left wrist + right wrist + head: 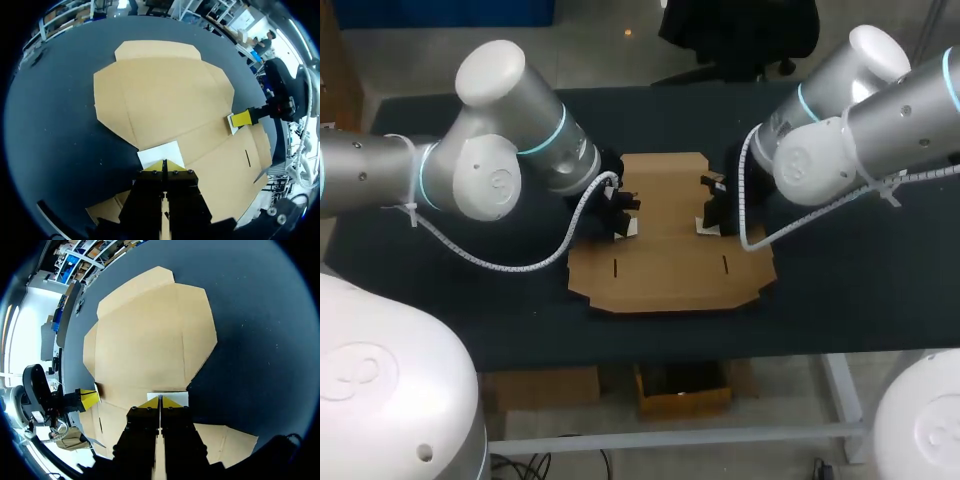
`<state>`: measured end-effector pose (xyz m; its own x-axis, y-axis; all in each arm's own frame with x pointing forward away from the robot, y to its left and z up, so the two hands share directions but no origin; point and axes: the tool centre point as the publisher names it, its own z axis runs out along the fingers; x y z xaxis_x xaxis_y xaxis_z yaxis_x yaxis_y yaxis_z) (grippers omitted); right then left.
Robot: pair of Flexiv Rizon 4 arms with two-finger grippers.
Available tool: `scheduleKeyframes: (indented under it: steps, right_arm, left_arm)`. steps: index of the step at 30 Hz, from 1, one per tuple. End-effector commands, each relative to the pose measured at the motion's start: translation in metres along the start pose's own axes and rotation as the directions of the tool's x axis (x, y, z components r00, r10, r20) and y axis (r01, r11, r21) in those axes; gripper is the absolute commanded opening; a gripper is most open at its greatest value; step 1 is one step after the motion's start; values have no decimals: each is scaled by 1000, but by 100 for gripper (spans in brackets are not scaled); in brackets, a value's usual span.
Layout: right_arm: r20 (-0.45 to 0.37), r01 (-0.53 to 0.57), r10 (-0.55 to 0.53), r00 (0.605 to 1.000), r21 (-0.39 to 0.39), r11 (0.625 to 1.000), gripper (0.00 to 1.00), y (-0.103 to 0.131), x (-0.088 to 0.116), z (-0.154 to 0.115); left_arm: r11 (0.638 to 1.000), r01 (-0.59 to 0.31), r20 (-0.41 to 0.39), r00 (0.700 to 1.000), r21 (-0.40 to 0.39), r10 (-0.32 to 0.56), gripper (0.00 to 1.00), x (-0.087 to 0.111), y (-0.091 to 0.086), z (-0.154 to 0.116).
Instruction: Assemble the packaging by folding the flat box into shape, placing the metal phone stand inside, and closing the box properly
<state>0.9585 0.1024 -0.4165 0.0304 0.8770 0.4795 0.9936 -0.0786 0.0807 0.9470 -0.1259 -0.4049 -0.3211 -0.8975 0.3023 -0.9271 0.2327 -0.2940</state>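
Left claw (pixel 164 165) is closed tight, tips down on a white patch (pixel 159 151) at the box's side edge. Right claw (pixel 160 401) is closed the same way at the opposite edge. The box (pixel 665 240) is brown cardboard with two slits, lying flat and unfolded mid-tabletop (pixel 840 290), a dark matte surface.

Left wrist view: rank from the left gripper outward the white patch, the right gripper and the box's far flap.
1. white patch, just ahead of the left gripper.
2. right gripper, ahead and off to the side.
3. far flap, straight ahead, farthest out.
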Motion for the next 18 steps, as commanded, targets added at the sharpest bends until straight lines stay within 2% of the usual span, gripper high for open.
scheduleKeyframes:
  steps: [1, 3, 8, 18]
  right_arm:
    - [32, -14, 13, 999, 6, 1000, 0, 1, 3, 5]
    - [44, -25, 25, 999, 14, 1000, 0, 0, 1, 8]
    - [55, -40, 38, 998, 21, 999, 0, -2, -1, 11]
    - [42, -46, 46, 998, -12, 999, 0, -5, -1, -4]
  left_arm:
    - [1000, 14, 46, 999, -6, -14, 0, 4, -2, 10]
    - [999, 33, 73, 997, -7, -33, 0, 2, -2, 14]
    - [999, 52, 78, 996, -12, -51, 0, -1, 1, 13]
    - [997, 71, 101, 992, -5, -70, 0, -1, 5, -5]
